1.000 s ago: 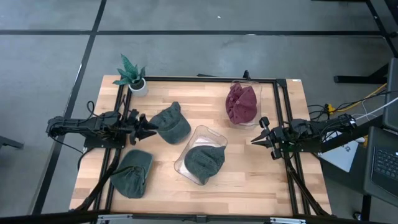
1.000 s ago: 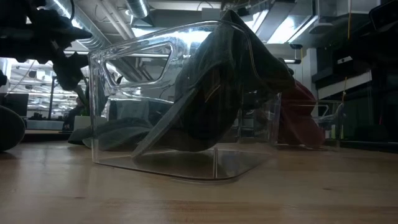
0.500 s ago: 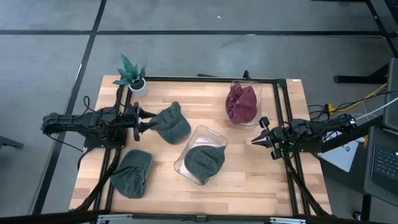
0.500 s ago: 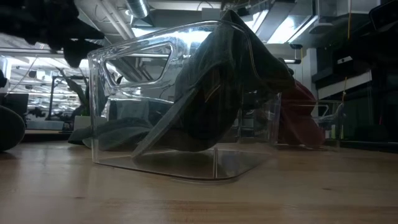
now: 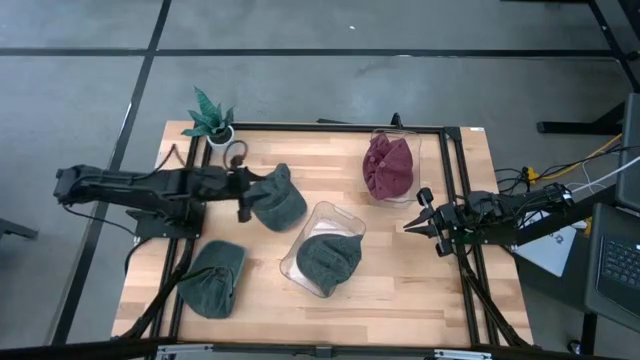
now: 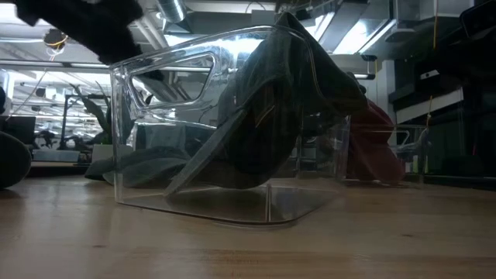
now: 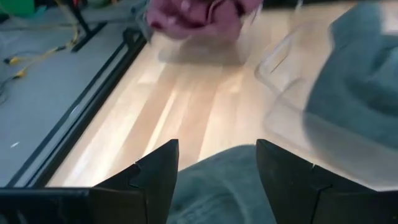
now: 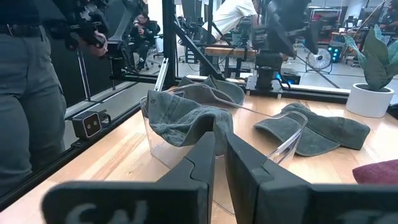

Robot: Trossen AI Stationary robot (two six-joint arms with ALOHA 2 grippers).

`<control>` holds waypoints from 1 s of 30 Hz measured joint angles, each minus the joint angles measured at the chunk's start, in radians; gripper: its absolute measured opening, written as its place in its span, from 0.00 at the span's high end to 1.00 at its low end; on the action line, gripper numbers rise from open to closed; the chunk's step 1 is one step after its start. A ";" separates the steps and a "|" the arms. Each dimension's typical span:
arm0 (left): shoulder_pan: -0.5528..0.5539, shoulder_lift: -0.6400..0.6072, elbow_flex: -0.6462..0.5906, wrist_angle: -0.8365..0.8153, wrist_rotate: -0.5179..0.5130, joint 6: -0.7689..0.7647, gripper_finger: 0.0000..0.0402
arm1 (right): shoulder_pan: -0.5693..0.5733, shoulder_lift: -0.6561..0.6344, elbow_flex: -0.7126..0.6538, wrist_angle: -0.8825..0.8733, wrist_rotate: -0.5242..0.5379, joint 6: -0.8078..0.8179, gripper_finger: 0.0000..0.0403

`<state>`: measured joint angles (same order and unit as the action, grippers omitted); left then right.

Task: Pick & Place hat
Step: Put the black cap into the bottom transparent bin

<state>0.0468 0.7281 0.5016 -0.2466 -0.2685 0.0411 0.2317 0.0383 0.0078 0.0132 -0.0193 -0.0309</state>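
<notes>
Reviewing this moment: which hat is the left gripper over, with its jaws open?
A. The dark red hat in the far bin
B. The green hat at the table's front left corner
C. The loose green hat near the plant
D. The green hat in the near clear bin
C: in the high view the left gripper sits at the loose green hat near the plant, and the left wrist view shows green fabric between its open jaws.

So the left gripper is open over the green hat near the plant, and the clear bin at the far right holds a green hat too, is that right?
Not quite: the left gripper is open over that green hat, but the far right bin holds a dark red hat, as the high view shows.
</notes>
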 joint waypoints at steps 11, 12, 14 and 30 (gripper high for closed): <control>0.181 0.271 0.130 -0.125 0.051 -0.038 0.48 | 0.000 0.000 0.000 0.000 0.000 0.001 0.91; 0.198 0.290 0.138 -0.142 0.053 -0.049 0.48 | 0.000 0.000 0.000 0.000 0.000 0.000 0.91; 0.226 0.325 0.149 -0.166 0.062 -0.046 0.48 | 0.000 0.000 0.000 0.000 0.000 -0.002 0.91; 0.345 0.501 0.158 -0.229 0.263 0.607 0.48 | 0.000 0.000 0.000 0.000 0.000 -0.002 0.91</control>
<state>0.3921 1.2288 0.6598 -0.4753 -0.0059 0.6485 0.2317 0.0383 0.0082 0.0132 -0.0193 -0.0327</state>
